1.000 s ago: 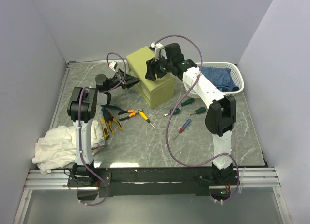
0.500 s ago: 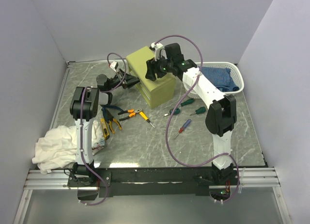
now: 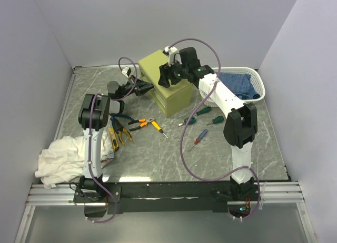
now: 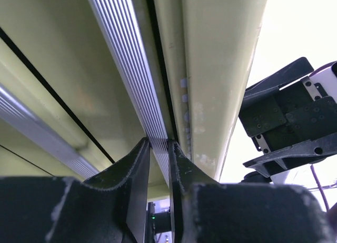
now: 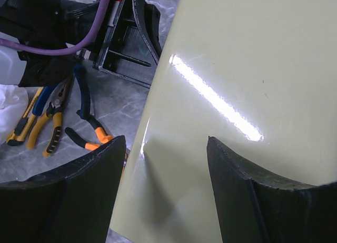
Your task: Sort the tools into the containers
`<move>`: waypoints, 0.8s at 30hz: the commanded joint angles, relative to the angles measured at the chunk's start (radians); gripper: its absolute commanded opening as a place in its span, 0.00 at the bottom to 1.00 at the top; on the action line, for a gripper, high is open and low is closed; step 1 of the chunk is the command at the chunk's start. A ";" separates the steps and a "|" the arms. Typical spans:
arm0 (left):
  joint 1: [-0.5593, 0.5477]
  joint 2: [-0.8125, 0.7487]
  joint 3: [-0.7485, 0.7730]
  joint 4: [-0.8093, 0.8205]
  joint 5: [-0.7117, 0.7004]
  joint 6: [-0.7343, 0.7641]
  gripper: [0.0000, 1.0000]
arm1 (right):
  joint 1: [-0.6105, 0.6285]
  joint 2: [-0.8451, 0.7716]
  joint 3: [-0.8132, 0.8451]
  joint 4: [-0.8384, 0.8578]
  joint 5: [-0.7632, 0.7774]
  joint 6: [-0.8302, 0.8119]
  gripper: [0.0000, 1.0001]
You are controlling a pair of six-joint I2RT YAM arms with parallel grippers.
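Observation:
The olive cabinet stands at the back middle, its drawers showing only thin dark gaps in the left wrist view. My left gripper is shut on the ribbed silver handle strip of a drawer front, its fingers pinching it. My right gripper is open, its fingers spread across an edge of the cabinet's top. Orange pliers, blue pliers, yellow pliers, a yellow utility knife, an orange screwdriver, three green screwdrivers and a red-blue screwdriver lie on the table.
A white basket holding a blue cloth stands right of the cabinet. A crumpled white cloth lies at the front left. Grey walls close in the left, back and right sides.
My left arm has shifted slightly right, toward the cabinet. The right arm and the tools have not visibly moved.

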 commanded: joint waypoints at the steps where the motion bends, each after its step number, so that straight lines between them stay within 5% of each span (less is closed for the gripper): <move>1: -0.033 0.013 -0.010 0.317 -0.055 0.002 0.12 | -0.016 0.067 -0.065 -0.233 0.055 0.010 0.71; 6: 0.007 -0.044 -0.050 0.298 -0.009 0.012 0.01 | -0.017 0.070 -0.064 -0.230 0.073 0.008 0.72; 18: 0.145 -0.222 -0.256 0.266 0.135 0.100 0.01 | -0.023 0.098 -0.053 -0.231 0.070 0.002 0.72; 22: 0.137 -0.245 -0.262 0.162 0.097 0.189 0.41 | -0.026 0.101 -0.056 -0.228 0.072 0.001 0.73; 24: 0.131 -0.227 -0.233 0.139 0.073 0.201 0.48 | -0.026 0.107 -0.053 -0.233 0.070 -0.001 0.73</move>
